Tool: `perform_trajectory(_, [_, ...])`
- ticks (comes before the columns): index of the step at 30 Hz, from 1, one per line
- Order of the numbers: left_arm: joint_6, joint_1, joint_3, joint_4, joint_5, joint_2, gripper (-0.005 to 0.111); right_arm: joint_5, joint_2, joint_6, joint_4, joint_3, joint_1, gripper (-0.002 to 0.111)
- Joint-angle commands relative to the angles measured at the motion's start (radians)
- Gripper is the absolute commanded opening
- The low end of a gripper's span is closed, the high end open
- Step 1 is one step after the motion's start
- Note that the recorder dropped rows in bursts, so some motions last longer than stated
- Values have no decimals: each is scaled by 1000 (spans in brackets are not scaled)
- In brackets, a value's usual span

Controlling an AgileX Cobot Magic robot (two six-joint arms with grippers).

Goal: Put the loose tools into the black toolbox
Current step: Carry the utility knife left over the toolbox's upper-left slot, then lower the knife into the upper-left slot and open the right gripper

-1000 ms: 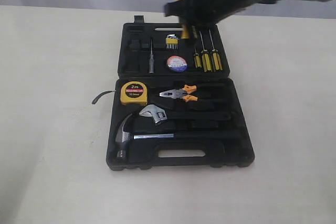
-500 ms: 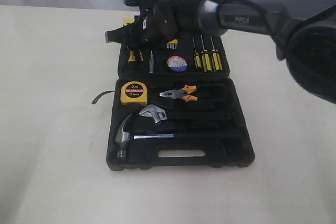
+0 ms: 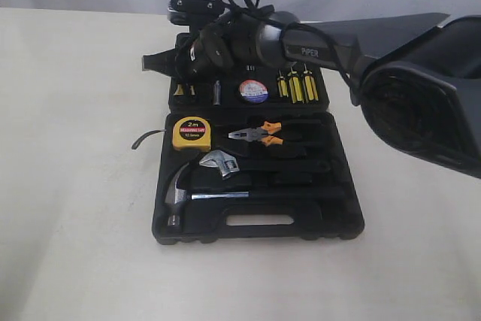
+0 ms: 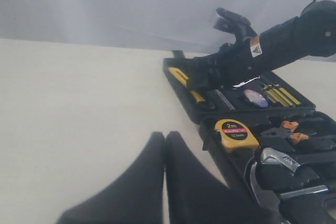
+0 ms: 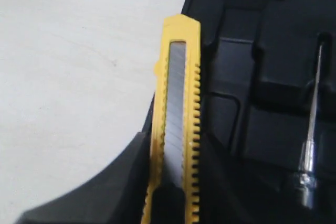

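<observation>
Right pincer point(image 5: 173, 148) — yellow-black utility knife point(image 5: 176, 77) within

Cream table point(image 3: 75, 246) with open black toolbox point(image 3: 331, 227) flat on it, dark strap point(image 3: 143, 139) perhaps touching tabletop.

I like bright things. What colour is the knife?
The utility knife is yellow with a silver blade; right wrist view.

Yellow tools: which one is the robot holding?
The utility knife, between the right fingers; the tape measure and screwdrivers sit in the toolbox.
</observation>
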Motion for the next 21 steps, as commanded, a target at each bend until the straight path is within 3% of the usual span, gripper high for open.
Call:
perform_trajectory(1, [-1,-6,3,6,-4,-2,0,71,1,83,-139,-7,-2,0])
perform_trajectory(4, [-1,-6,3,6,-4,-2,0,62,1,101,-170,-7,0,1])
perform_trajectory(6, [-1,-6,3,6,-4,-2,0,57,1,95,-170,-7,0,16])
perform_trajectory(11, [-1,-6,3,6,-4,-2,0,57,1,87,-170,-7,0,76])
perform_trajectory(12, [-1,-6,3,6,-4,-2,0,57,1,87,-167,-7,0,81])
perform_trajectory(16, [-1,-6,3,6,-4,-2,0,47,1,87,-167,-7,0,74])
perform_trajectory(21, [-1,-6,3,6,-4,-2,0,19,-1,87,-167,-7,0,44])
